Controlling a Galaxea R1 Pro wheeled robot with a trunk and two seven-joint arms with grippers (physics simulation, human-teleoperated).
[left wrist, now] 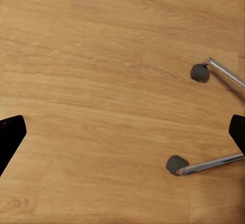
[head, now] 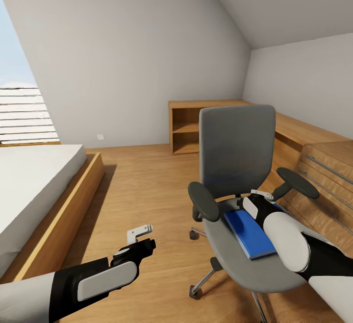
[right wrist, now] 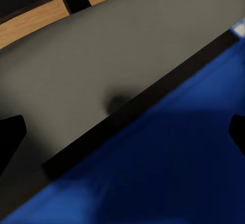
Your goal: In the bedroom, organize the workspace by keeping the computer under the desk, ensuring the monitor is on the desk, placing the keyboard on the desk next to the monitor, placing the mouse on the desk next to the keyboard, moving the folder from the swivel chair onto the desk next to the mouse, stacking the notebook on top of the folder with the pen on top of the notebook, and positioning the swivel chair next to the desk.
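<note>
The task looks barely begun: the blue folder [head: 251, 232] lies flat on the seat of the swivel chair [head: 239, 163], not yet lifted, and every later step appears undone. The right gripper [head: 261, 195] hangs low over the folder's far end, its fingers spread and holding nothing. The left gripper [head: 140, 231] hovers over bare floor [head: 147, 186], also spread. The folder's long axis runs across the seat, from one armrest side toward the other.
</note>
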